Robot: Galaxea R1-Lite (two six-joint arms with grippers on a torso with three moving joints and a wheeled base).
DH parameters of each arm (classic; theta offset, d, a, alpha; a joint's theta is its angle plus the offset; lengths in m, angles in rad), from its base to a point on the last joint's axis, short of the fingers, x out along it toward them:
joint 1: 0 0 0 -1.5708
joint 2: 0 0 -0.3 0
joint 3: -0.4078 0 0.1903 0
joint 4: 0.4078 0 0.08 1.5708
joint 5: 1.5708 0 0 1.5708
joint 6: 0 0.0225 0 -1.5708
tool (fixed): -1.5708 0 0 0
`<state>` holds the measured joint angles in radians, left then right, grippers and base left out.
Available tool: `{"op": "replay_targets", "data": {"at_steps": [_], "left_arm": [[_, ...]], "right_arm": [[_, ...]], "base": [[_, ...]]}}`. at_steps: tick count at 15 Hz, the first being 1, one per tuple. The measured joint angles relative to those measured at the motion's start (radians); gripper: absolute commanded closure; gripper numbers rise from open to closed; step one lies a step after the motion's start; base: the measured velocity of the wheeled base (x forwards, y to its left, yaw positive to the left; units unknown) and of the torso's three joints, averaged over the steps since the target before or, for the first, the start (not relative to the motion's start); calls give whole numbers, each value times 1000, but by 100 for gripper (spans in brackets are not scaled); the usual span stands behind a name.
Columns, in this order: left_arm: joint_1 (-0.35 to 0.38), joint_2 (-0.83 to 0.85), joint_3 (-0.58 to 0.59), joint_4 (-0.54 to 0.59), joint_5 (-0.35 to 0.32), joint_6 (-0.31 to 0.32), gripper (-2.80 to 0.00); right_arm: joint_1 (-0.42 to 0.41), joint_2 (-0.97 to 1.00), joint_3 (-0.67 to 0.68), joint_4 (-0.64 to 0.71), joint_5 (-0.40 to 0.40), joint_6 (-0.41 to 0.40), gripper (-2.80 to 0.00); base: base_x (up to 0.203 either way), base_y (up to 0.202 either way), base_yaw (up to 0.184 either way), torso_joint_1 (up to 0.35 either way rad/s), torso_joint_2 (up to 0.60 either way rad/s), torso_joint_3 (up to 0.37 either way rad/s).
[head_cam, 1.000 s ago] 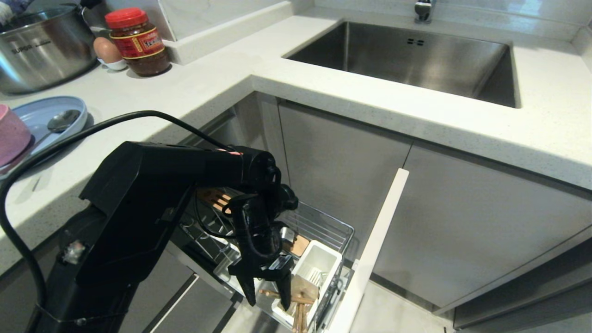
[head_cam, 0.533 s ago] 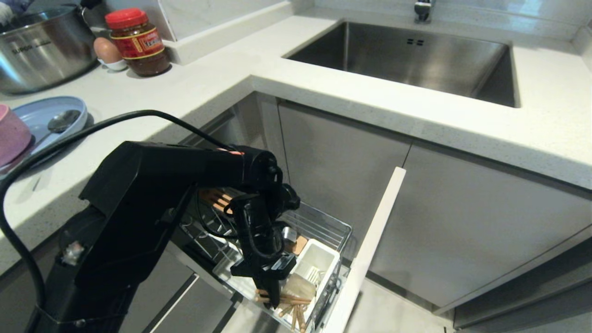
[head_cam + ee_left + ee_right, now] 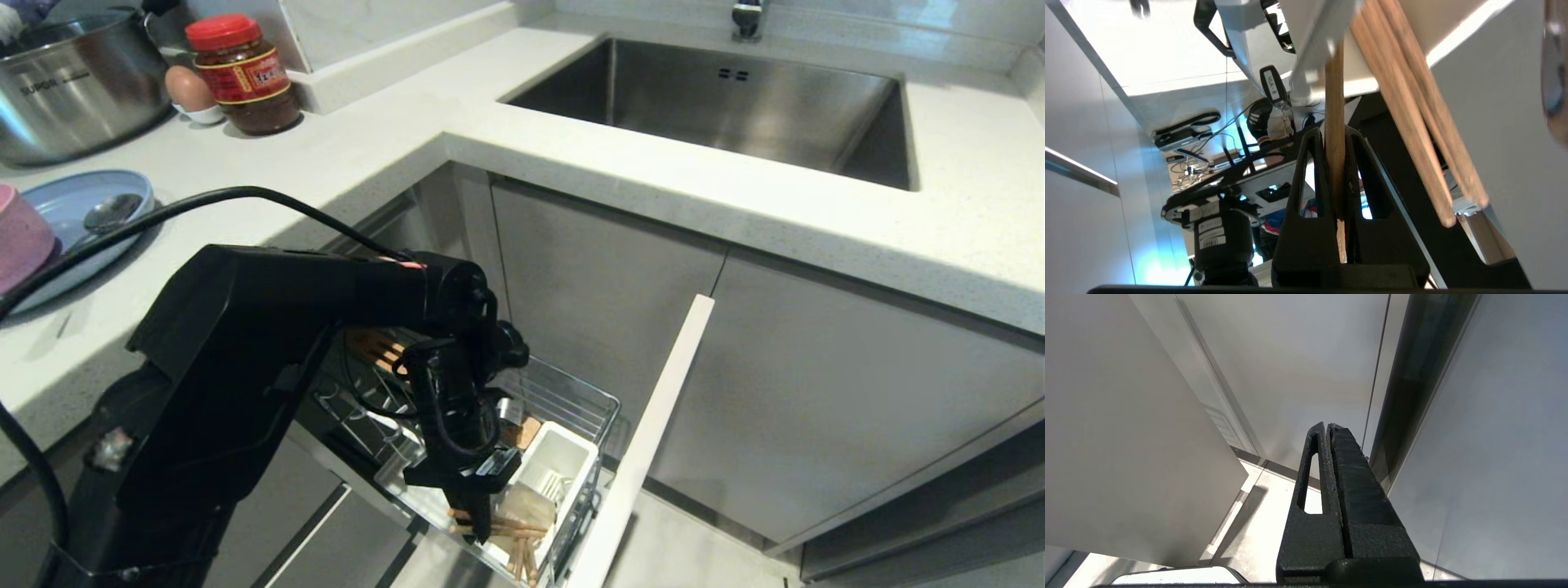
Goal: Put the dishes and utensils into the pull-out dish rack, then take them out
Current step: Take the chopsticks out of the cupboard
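Observation:
My left gripper (image 3: 482, 527) points down over the front end of the pull-out dish rack (image 3: 571, 392), beside its white cutlery cup (image 3: 563, 461). In the left wrist view the left gripper (image 3: 1334, 132) is shut on one wooden chopstick (image 3: 1334, 102). More chopsticks (image 3: 1412, 122) slant loose beside it, and wooden sticks (image 3: 514, 529) show under the fingers in the head view. On the counter at the left lies the light-blue plate (image 3: 57, 200) with the silver utensil (image 3: 110, 212) on it and the pink bowl (image 3: 20, 237) at its edge. My right gripper (image 3: 1327, 425) is shut and empty.
The rack's white drawer front (image 3: 645, 441) stands open to the right of the gripper. A steel pot (image 3: 73, 77), an egg (image 3: 188, 88) and a red-lidded jar (image 3: 241, 73) stand at the counter's back left. The steel sink (image 3: 718, 106) lies at the back right.
The left gripper's fingers, open a second ago over the chopsticks, have closed on a chopstick. The arm has barely moved.

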<state>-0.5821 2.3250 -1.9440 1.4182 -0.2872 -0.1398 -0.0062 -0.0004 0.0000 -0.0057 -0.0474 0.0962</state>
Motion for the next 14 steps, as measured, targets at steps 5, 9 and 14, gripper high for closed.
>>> {"op": "replay_targets", "data": {"at_steps": [5,9,14], "left_arm": [[-9,-85,1,82,7,4,0],[-10,-152,1,104,12,5,0],[-11,-257,1,105,15,6,0]], "right_arm": [[0,0,0,0,0,0,0],[0,0,0,0,0,0,0],[0,0,0,0,0,0,0]], "base": [[0,0,0,0,0,0],[0,0,0,0,0,0],[0,0,0,0,0,0]]}}
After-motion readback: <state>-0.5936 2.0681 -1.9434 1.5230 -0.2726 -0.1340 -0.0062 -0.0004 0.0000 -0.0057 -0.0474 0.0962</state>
